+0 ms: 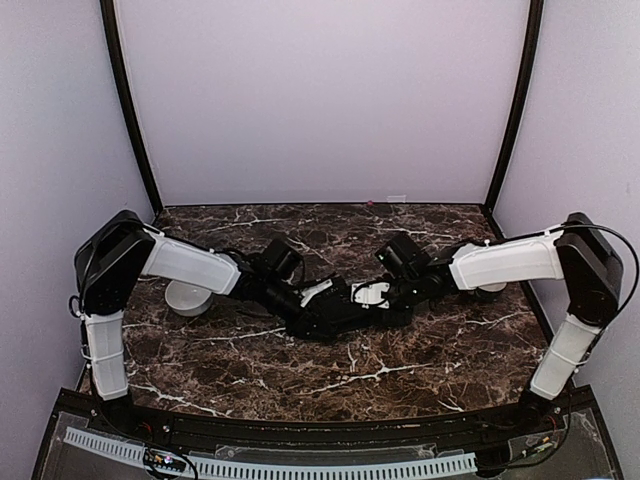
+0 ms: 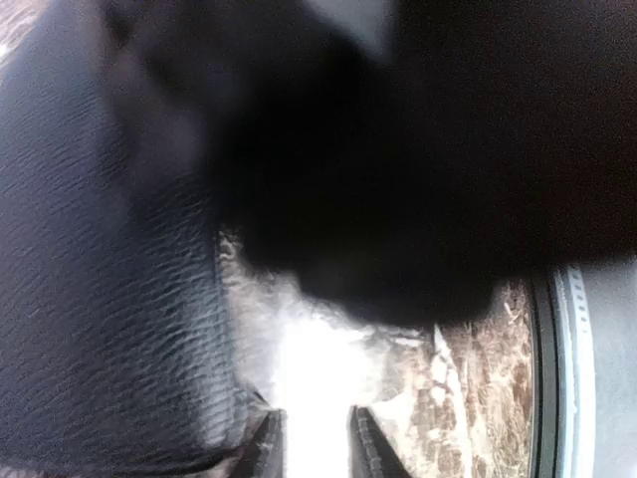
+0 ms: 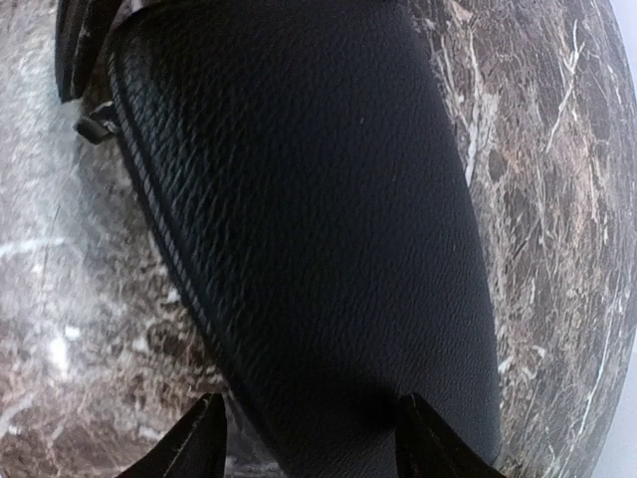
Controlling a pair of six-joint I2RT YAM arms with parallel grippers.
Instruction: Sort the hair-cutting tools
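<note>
The right gripper [image 3: 314,428] stands with its fingers [image 3: 204,443] spread wide, one on each side of the near end of a black grained case [image 3: 318,219]. Whether the pads press on the case cannot be told. The left gripper [image 2: 317,443] has its two tips a narrow way apart, with nothing between them, just beside the same case; a dark blur fills the upper part of its wrist view. The case lies flat on the brown marbled table [image 3: 60,299], near the middle, where both arms meet. A white bowl [image 1: 185,300] sits under the left arm [image 1: 190,265]. The hair-cutting tools cannot be made out in any view.
</note>
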